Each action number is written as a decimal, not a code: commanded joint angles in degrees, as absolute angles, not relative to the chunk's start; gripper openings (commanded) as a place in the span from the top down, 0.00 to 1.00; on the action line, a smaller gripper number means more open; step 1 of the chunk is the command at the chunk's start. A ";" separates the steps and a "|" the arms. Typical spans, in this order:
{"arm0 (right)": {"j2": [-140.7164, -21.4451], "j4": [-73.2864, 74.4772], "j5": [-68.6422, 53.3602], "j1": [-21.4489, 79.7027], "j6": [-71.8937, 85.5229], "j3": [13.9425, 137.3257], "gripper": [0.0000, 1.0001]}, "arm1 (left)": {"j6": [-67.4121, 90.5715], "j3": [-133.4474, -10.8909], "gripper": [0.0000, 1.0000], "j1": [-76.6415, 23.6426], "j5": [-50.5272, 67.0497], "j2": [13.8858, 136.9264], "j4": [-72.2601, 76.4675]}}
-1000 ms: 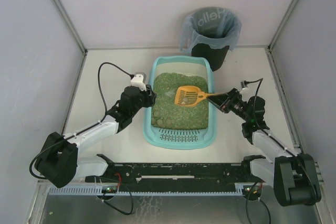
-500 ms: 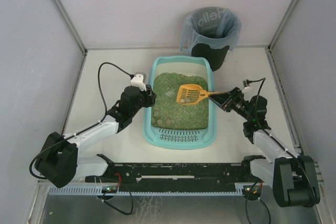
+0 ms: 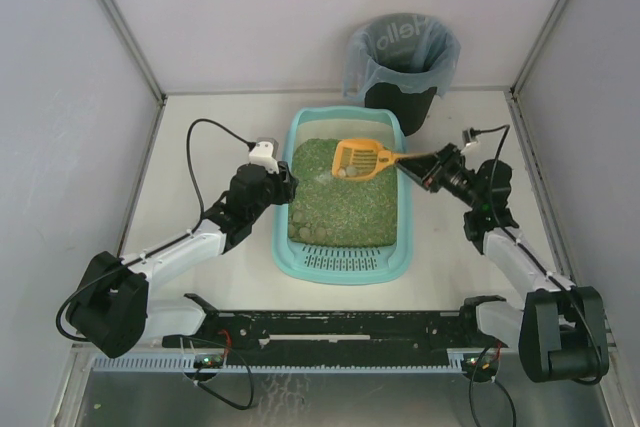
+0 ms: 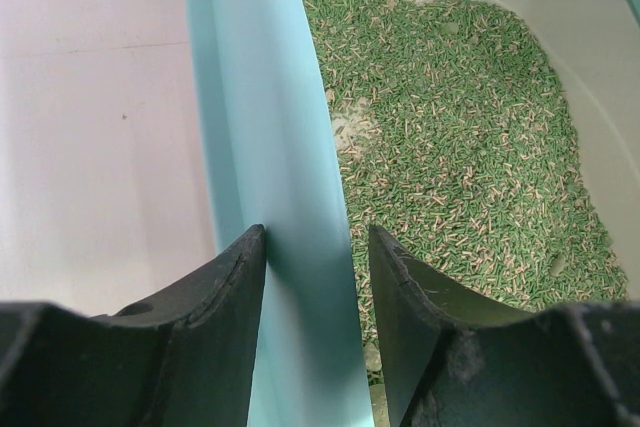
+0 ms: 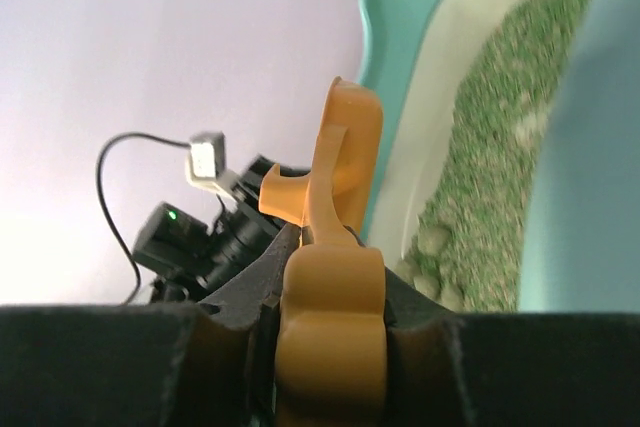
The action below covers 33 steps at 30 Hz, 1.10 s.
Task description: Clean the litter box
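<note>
The table carries the light-teal litter box at its middle, grille ledge toward the near edge, green litter inside. At the far edge stands a black bin; its grey-blue liner reads "Hello". The left gripper straddles the box's left wall, one finger on each side. The right gripper pinches an orange scoop by the handle, over the litter's far right.

The light-teal litter box sits flat mid-tabletop, holding green litter, its slotted grille ledge at the near end.
</note>
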<state>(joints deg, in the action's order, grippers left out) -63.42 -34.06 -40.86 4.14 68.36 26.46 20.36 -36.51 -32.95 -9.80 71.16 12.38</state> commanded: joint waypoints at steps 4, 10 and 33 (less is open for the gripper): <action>-64.85 -25.92 -35.26 0.31 67.62 42.96 1.00 | 21.21 -38.50 0.50 -33.86 -7.23 71.35 13.76; -69.90 -24.08 -28.17 -4.05 69.27 53.79 1.00 | 21.91 -38.12 0.50 -33.93 -6.89 71.37 14.41; -95.78 3.22 19.53 15.47 -9.26 101.06 1.00 | 22.12 -38.51 0.50 -33.93 -6.36 71.41 13.92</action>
